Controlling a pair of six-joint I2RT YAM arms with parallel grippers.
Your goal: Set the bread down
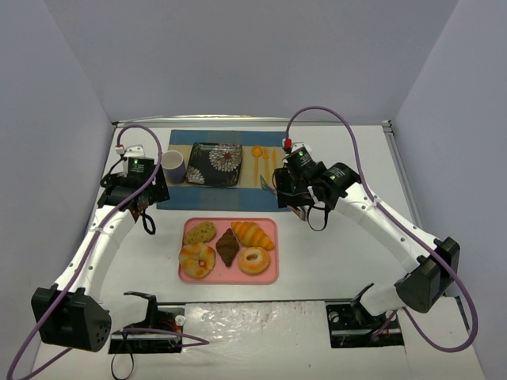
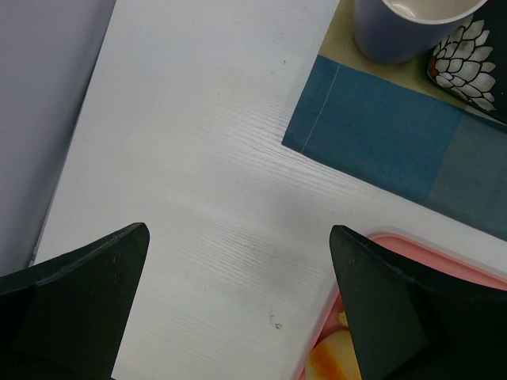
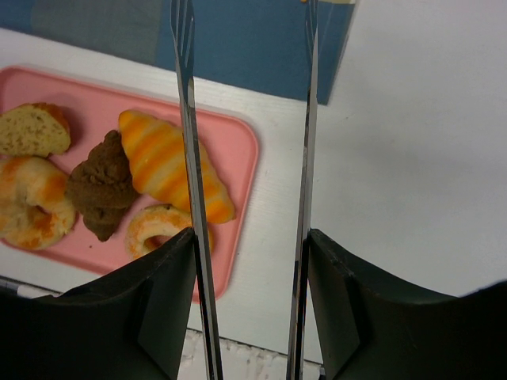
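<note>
The bread, a golden-orange striped croissant [image 1: 253,234], lies in the back right of the pink tray [image 1: 230,278], next to a dark chocolate pastry [image 1: 228,246]. It also shows in the right wrist view [image 3: 162,162], left of and below the tongs' tips. My right gripper [image 1: 298,207] is behind the tray's right corner, shut on metal tongs [image 3: 188,158] whose two arms stand apart and hold nothing. My left gripper [image 1: 148,215] is open and empty over bare table left of the tray [image 2: 412,241].
Two ring donuts [image 1: 197,260] [image 1: 254,260] and a speckled bread piece [image 1: 200,232] share the tray. Behind it a blue placemat [image 1: 178,194] carries a dark flowered plate [image 1: 216,164], a lilac mug [image 1: 173,166] and orange cutlery [image 1: 257,154].
</note>
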